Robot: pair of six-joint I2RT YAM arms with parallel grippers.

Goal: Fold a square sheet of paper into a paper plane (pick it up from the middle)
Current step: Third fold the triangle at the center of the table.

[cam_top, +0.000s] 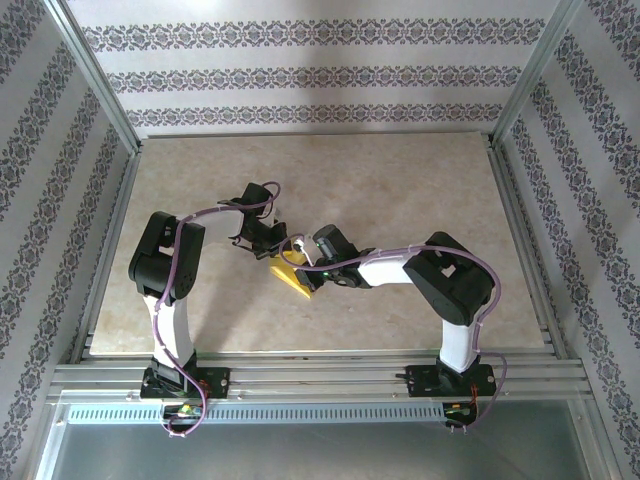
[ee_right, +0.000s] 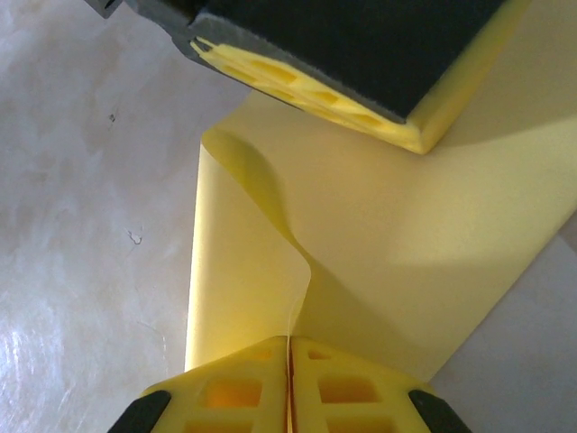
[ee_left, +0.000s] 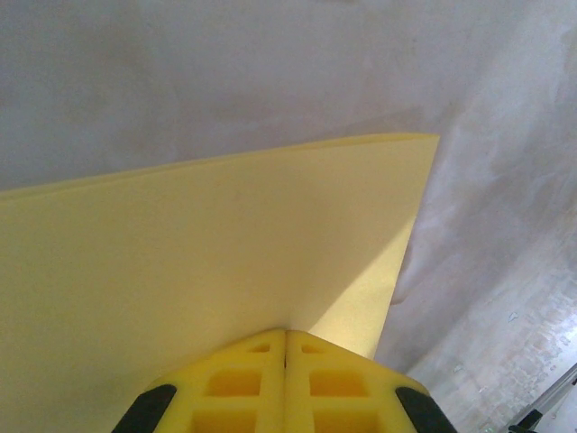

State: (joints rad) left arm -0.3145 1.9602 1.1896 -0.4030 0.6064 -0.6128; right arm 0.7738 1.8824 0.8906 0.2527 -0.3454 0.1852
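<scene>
- Top view: the right gripper (cam_top: pixel 303 268) hides most of the square sheet of paper (cam_top: pixel 291 279); I cannot read its creases.
- Left wrist: the sheet runs off the left edge.
- Right wrist: the top edge crops the left gripper (ee_right: pixel 416 135).

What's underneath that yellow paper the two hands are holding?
Around the thin yellow paper sheet a pale marbled tabletop shows; the patch directly beneath is hidden.

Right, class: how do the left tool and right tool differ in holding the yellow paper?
Ahead of the left tool the paper lies flat and smooth; ahead of the right tool it buckles into a wave. The left tool reaches in from the left, the right tool from the right. Both are shut on the paper.
</scene>
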